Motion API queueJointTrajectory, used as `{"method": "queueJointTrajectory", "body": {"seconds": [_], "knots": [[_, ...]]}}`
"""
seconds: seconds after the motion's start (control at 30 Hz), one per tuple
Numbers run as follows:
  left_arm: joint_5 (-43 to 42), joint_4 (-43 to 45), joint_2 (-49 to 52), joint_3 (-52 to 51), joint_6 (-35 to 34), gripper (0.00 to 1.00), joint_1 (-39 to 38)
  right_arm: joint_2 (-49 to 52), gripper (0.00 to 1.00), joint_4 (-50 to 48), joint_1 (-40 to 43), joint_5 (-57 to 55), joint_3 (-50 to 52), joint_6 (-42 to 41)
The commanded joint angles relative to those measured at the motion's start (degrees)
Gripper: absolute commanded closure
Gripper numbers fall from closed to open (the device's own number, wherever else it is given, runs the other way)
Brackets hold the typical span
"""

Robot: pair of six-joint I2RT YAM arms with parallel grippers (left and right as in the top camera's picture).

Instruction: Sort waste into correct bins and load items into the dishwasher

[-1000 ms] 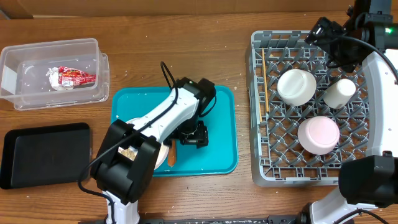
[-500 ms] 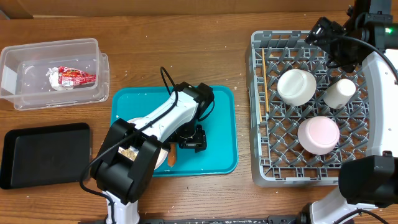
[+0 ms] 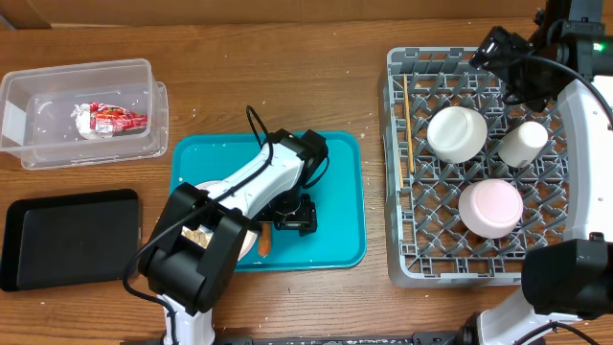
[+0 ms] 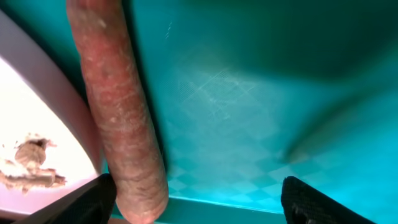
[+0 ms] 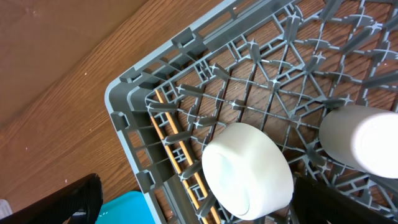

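Sausage point(image 4: 118, 112) seemingly between parted left jaws

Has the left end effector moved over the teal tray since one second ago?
Yes. In the overhead view the left end effector has shifted slightly toward the teal tray's near edge, closer to the sausage.
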State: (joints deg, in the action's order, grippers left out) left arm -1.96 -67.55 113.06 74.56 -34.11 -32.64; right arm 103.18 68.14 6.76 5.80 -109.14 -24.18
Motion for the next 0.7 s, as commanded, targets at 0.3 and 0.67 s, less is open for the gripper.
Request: {"method": "queueJointTrajectory", "body": {"seconds": [0.3, 0.67], "knots": [[-8.5, 7.2, -0.3, 0.7, 4.5, 0.14, -3.3, -0.3, 0.00, -0.3, 0.1, 0.3, -0.2, -0.1], [-6.8, 3.7, -0.3, 9.3, 6.6, 0.13, -3.7, -0.3, 0.00, -0.3, 0.1, 0.3, -0.2, -0.1]]}}
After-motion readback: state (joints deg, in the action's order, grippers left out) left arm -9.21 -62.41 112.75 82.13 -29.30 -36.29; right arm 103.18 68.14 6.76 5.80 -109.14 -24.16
